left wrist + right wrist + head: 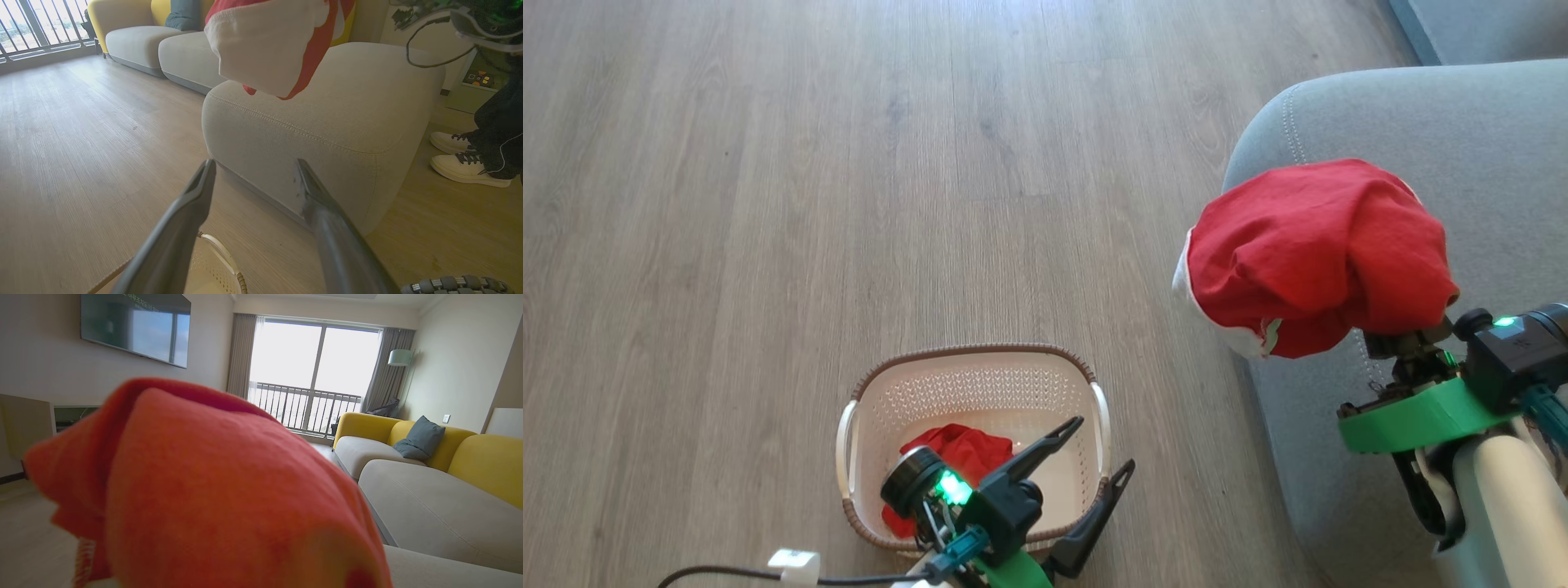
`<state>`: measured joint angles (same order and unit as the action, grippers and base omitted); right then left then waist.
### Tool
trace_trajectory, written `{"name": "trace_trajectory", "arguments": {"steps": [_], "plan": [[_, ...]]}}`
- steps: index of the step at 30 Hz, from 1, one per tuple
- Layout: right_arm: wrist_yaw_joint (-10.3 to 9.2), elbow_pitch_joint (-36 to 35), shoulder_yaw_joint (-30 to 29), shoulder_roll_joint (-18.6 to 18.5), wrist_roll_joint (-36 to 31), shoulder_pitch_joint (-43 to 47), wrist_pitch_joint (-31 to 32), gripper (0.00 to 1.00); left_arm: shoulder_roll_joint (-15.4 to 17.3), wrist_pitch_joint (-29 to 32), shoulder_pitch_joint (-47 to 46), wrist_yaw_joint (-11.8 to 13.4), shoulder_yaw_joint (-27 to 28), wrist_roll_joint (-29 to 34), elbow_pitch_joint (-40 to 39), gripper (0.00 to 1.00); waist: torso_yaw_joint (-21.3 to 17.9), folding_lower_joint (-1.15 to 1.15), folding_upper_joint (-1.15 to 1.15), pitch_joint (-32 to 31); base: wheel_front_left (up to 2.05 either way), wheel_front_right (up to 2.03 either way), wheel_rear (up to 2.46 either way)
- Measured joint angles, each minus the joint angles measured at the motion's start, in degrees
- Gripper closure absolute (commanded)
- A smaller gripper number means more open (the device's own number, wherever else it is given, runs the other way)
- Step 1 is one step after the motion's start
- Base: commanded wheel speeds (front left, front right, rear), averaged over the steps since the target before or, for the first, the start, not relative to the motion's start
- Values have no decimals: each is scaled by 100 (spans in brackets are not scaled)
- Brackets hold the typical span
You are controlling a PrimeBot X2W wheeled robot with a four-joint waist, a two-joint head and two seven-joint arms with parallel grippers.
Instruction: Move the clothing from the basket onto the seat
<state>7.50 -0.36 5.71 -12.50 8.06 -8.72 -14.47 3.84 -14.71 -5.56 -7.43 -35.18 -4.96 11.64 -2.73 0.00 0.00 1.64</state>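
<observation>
The basket is set on the wooden floor. One red piece of clothing is left crumpled inside the basket, near its front wall. The left end effector is held just above the basket's front right corner. Its two dark fingers are spread wide apart and nothing is gripped between them. The grey seat is seen to the right of the basket, with a strip of bare floor between the two. A second red piece of clothing (its white trim is seen along the edge nearest the basket) is held up high to the right of the basket, over the seat's rounded corner. It is draped over the right end effector. The fingers there are squeezed shut on the cloth. In the left wrist view, a person's white shoes are seen on the floor past the seat, on the side away from the basket.
</observation>
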Motion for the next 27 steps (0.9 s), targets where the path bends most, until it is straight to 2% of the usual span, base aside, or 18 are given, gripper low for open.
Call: {"name": "trace_trajectory", "arguments": {"steps": [13,19,27], "plan": [[0,5,-26,16,-58,-3,0,100,-1,0,0,0,16,0,-4,0,-233,0,0,42,0,0,0],[0,-16,-78,110,-110,-8,1,100,2,0,-4,0,9,1,-16,0,-616,0,0,118,0,0,0],[0,-143,-341,179,-162,-14,1,100,25,0,-55,0,-1,33,-98,0,-1333,0,0,337,0,0,0]]}}
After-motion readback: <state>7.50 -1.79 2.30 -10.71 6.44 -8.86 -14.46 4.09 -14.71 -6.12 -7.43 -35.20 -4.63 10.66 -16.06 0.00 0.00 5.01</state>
